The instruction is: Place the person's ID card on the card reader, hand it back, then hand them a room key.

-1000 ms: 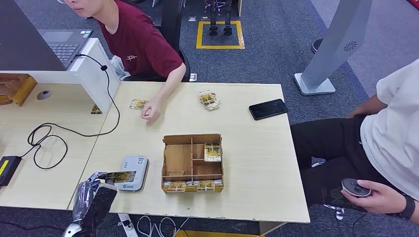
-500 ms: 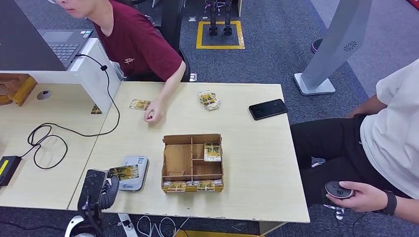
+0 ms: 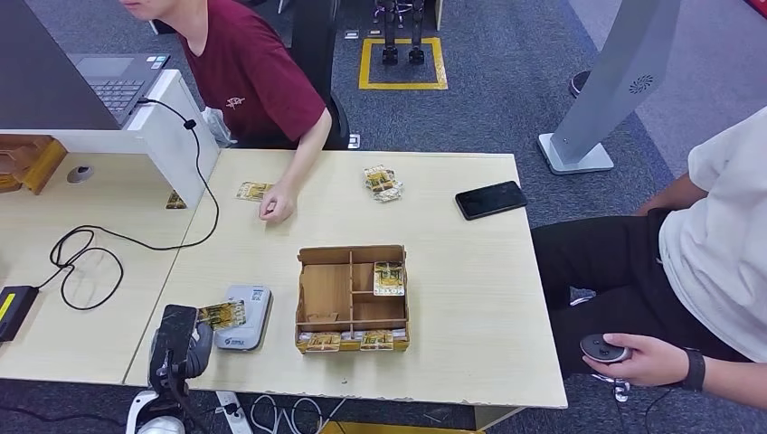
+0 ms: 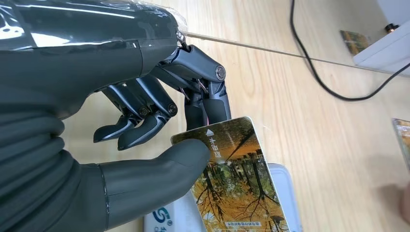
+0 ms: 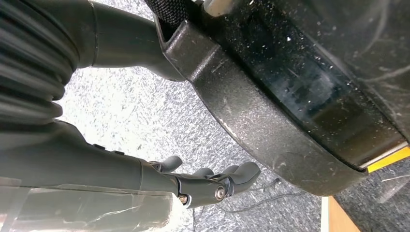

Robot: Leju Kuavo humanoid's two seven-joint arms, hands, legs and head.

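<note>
Down at the near-left table edge, left hand (image 3: 185,336) pinches the ID card (image 4: 232,179) between thick matte-grey thumb and dark glossy fingers (image 4: 205,104). Card is glossy, rounded corners, printed with golden autumn trees; small white characters and an arrow along one edge, too small to read. It sits tilted over the card reader (image 3: 244,316), a flat pale-grey rounded box with a small blue logo. Right hand (image 5: 212,181) hangs over speckled grey carpet, fingers extended, holding nothing. Wooden compartment box (image 3: 353,297) holds similar cards.
</note>
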